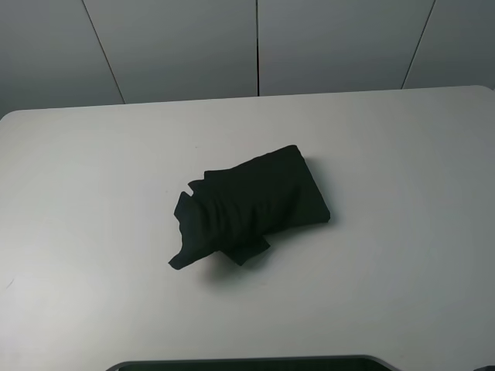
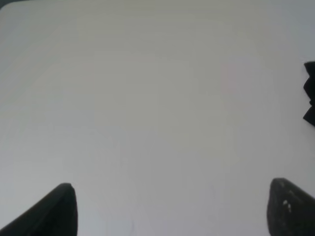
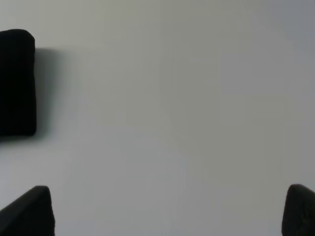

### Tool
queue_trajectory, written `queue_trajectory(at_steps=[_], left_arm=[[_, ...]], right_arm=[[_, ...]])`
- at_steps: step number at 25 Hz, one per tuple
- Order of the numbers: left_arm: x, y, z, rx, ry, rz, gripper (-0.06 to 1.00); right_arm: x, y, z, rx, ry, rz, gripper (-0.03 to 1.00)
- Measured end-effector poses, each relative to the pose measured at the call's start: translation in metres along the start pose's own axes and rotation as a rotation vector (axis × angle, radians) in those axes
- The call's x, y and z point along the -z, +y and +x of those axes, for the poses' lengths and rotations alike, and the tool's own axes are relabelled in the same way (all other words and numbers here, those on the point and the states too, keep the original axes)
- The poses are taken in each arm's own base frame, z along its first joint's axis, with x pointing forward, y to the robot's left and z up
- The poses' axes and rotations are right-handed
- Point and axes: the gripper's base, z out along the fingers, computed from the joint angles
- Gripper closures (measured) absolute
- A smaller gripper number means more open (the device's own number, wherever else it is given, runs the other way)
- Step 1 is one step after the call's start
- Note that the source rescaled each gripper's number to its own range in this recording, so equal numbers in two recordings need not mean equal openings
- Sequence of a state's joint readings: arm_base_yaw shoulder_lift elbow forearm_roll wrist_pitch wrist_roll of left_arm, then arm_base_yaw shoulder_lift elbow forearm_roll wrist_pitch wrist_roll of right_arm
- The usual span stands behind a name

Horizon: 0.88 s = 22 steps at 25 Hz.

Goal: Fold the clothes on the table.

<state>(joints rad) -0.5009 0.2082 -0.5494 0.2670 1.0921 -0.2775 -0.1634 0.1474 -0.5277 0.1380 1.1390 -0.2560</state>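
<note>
Now black T-shirt (image 1: 251, 205) folded mid-table (image 1: 93, 193); left hand (image 2: 172, 209), right hand (image 3: 167, 211) wide open, empty.

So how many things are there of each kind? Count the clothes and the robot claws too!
Black clothes, folded in a bundle: 1
White table: 1
Robot grippers, both open and holding nothing: 2, the left gripper and the right gripper
Total: 4
</note>
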Motion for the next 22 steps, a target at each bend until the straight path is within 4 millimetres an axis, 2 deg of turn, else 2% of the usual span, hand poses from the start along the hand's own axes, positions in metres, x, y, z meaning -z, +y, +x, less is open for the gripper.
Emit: queue_trajectory(at_steps=[8,18,22], left_arm=[[-0.006,-0.007,0.007,0.033,0.048,0.063,-0.05],[-0.001,-0.033,0.012,-0.253,0.05,0.369,-0.05],[0.0,-0.035,0.012,-0.257,0.048,0.397,-0.05]], right_arm=[[-0.003,-0.001,0.0,-0.003,-0.013,0.005,-0.03],[-0.003,-0.001,0.0,-0.003,-0.013,0.005,-0.03],[-0.003,-0.001,0.0,-0.002,-0.013,0.007,-0.03]])
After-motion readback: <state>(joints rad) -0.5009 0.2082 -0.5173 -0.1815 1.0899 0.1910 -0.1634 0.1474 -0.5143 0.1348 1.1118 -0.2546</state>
